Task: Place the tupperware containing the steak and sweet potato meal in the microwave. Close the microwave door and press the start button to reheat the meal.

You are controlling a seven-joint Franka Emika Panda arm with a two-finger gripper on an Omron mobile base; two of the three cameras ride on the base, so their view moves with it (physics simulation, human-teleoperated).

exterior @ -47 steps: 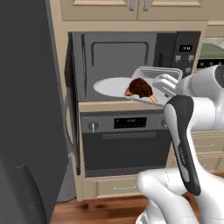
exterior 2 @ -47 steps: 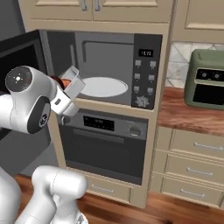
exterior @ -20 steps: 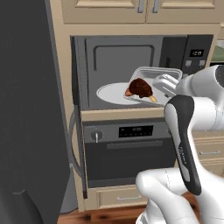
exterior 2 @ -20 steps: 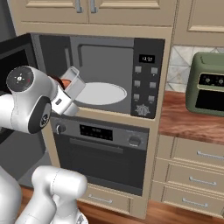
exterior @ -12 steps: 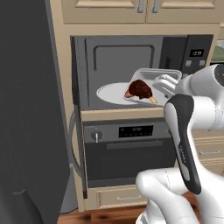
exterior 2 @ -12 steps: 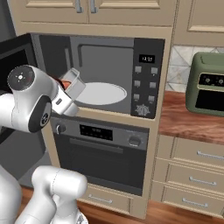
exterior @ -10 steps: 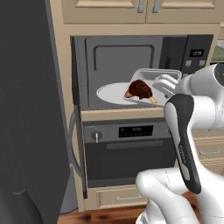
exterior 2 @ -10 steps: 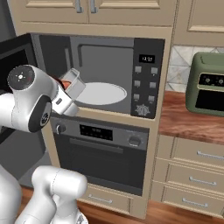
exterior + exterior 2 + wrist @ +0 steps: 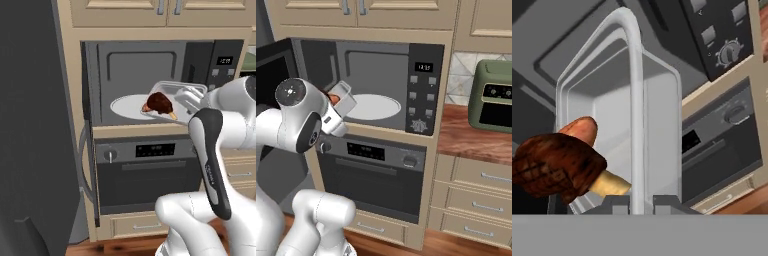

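Observation:
The microwave (image 9: 150,75) (image 9: 376,85) stands open, its dark grey cavity holding a white round plate (image 9: 127,106) (image 9: 373,106). The microwave door (image 9: 276,60) is swung out to the left. My gripper (image 9: 189,99) (image 9: 639,204) is shut on the rim of the tupperware (image 9: 177,92) (image 9: 345,102) (image 9: 657,115), holding it tilted at the cavity's mouth, over the plate's front edge. The dark brown steak (image 9: 160,101) (image 9: 557,167) lies in the tray, and the orange sweet potato (image 9: 582,130) (image 9: 333,99) peeks out behind it.
The microwave's button panel (image 9: 423,90) (image 9: 222,65) is on its right. Below sits an oven with round knobs (image 9: 150,165) (image 9: 373,165). A green countertop oven (image 9: 496,97) stands on the wooden counter at the right. A tall dark panel (image 9: 30,125) fills the left.
Since the oldest frames the whole scene has shifted down in both base views, so the camera moved. Over the last second the tupperware stays gripped at the opening, almost still.

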